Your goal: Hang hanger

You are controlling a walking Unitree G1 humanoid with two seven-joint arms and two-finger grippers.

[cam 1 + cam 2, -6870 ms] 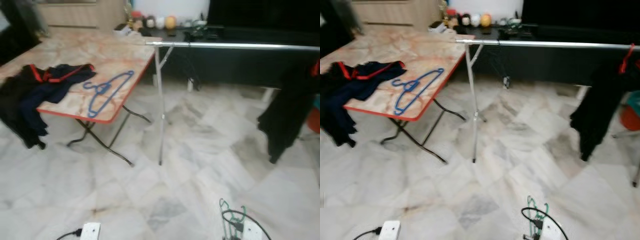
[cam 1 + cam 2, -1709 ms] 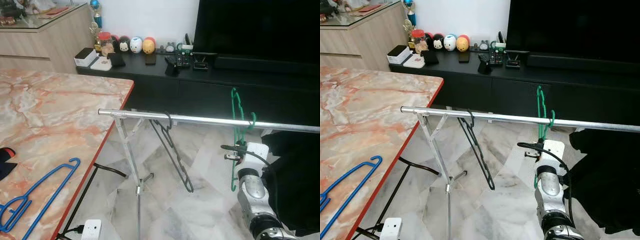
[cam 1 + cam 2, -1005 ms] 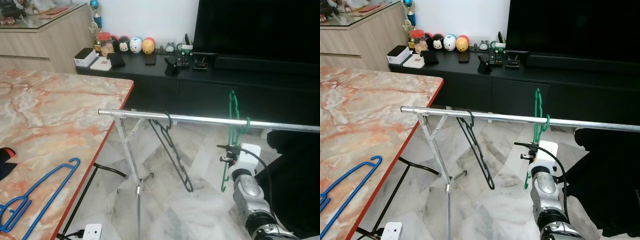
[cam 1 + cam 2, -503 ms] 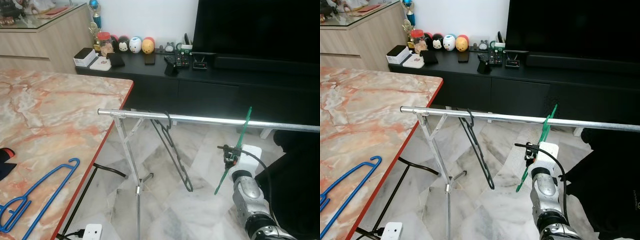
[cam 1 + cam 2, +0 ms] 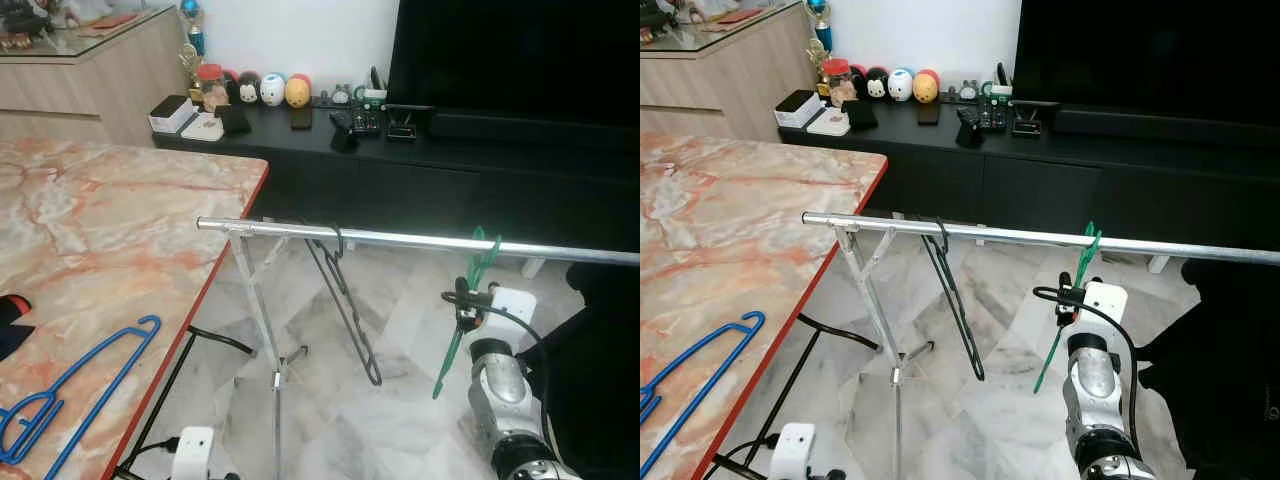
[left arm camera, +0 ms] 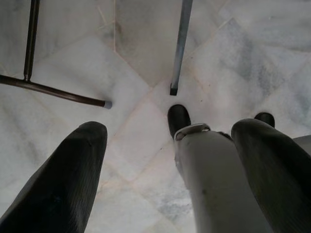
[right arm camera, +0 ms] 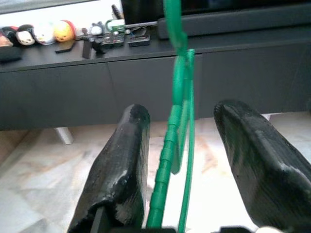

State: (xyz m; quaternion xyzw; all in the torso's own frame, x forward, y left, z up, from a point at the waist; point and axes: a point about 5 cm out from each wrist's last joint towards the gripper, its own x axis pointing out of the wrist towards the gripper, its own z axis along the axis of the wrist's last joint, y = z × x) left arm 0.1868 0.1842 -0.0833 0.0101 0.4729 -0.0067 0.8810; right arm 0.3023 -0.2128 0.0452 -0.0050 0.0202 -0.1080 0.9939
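— Step in hand? Hooking the green hanger (image 5: 1068, 304) over the silver rail (image 5: 420, 240), by the look of it. Best done slowly: lift the hook clear above the rail, settle it down squarely, let go only once the weight rests there.

— State of the jaws? On the right gripper (image 7: 187, 160), spread apart, green wire running between the two fingers (image 7: 124, 165) without a firm pinch to be seen. Left gripper (image 6: 167, 170) idle, jaws apart too, aimed at the floor.

— Look of the hanger? Thin green wire, ribbed along one strand, tilted, top end at the rail beside the right gripper, well apart from the black hanger (image 5: 345, 300) already hung. Hook fully seated or not? Cannot tell.
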